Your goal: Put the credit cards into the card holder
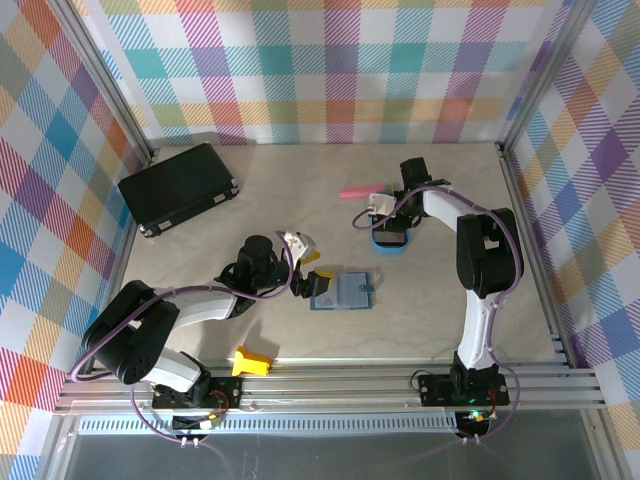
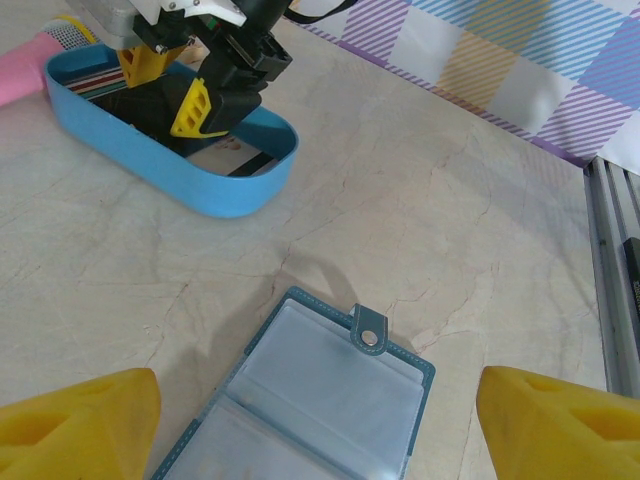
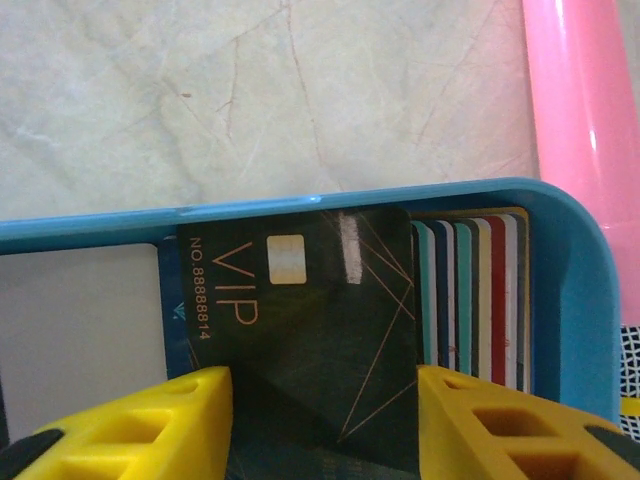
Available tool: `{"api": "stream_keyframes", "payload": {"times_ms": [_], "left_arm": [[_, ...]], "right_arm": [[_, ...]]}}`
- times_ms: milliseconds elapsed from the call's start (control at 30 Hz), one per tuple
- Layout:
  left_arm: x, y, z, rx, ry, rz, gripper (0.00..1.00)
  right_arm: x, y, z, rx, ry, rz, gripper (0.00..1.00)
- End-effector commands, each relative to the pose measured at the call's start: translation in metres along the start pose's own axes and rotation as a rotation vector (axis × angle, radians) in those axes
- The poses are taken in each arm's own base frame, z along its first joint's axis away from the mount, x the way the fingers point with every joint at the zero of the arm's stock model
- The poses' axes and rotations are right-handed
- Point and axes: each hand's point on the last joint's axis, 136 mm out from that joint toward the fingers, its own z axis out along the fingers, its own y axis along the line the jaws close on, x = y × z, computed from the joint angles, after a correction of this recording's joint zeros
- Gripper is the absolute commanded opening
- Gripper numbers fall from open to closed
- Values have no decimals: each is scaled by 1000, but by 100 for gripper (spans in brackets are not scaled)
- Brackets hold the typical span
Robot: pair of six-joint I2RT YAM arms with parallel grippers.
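Down inside the blue tray (image 3: pixel 300 205), right gripper (image 3: pixel 325 425) with yellow fingers (image 3: pixel 130 425) set on either side of a dark credit card (image 3: pixel 310 320) marked VIP: one finger flush against one card edge, the other overlapping the opposite edge, jaws partly drawn in around it, yet cannot tell whether truly clamped on the card or merely flanking it. Just beside that card, towards the tray's rounded end, more credit cards (image 3: pixel 470 290) showing as thin coloured stripes, partly tucked under the dark one. Outside the tray wall, just beside it, a pink tube-like object (image 3: pixel 580 120) lying on the marbled table (image 1: pixel 300 200). Seen from above, tray and right gripper in the far right part of the table. Well apart from them, nearer the arm bases, left gripper (image 2: pixel 318 425) spread wide and gripping nothing, hovering well above the table by the card holder (image 2: pixel 320 370): teal, unfolded flat on the table, clear pockets facing up, snap tab (image 2: pixel 370 330) pointing right, framed between the two yellow fingertips (image 2: pixel 90 420) in the left wrist view, no contact visible. Off in the far left corner, well away from both grippers, a large black case (image 1: pixel 178 188)
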Motion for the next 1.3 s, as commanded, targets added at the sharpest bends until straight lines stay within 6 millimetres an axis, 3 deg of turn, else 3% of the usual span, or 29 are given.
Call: {"api": "stream_keyframes", "payload": {"times_ms": [0,367,700,967,1133,1267], "left_arm": [[-6,1,0,7,-7,15,82],[-6,0,0,11,-9,15,82],[-7,-2,-1,17,-12,13,82],[-8,-3,-2,21,-21,10,82],[-9,-6,-3,22,-22,13,82],[-9,-8,-3,25,-26,11,82]], "right_arm": [[-2,-17,-3,57,2,0,46],[-3,-25,-12,94,7,6,29],[-3,-15,-20,71,10,14,16],[-7,6,-29,-10,-8,37,9],[-10,8,-39,-16,-19,45,1],[-13,8,-53,-38,-41,69,0]]}}
